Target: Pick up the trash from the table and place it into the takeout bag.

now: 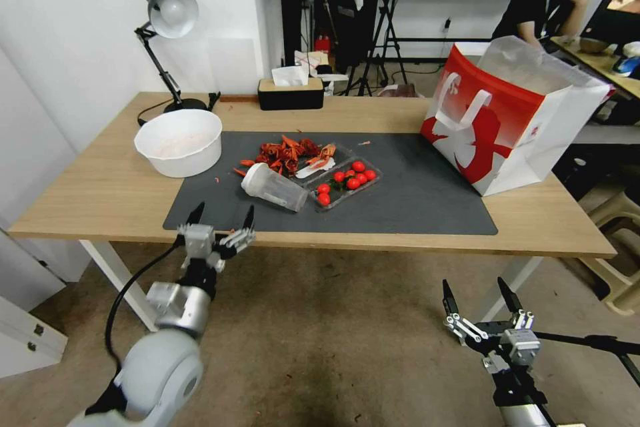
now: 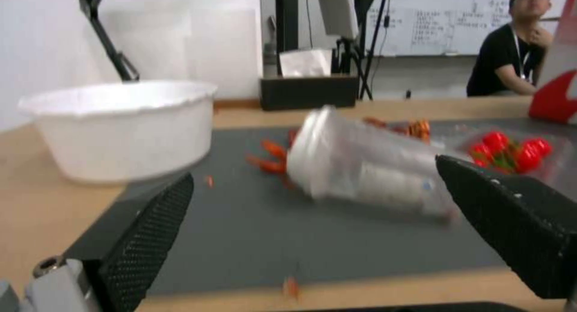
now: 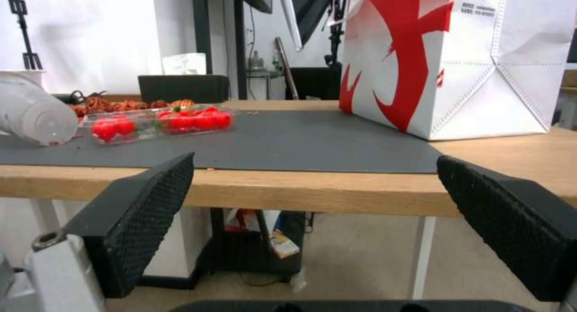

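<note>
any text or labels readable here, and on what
No text can be read.
Takeout bag: small green and dark print at its upper corner, too small to read; otherwise a red and white figure, no words.
Whiteboard behind the table: handwritten lines, too blurred to read.
Clear plastic cup, white bowl, tissue box: no lettering visible.

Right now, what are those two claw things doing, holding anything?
Left tool: open, empty, at the table's near edge.
Right tool: open, empty, at about table height.
</note>
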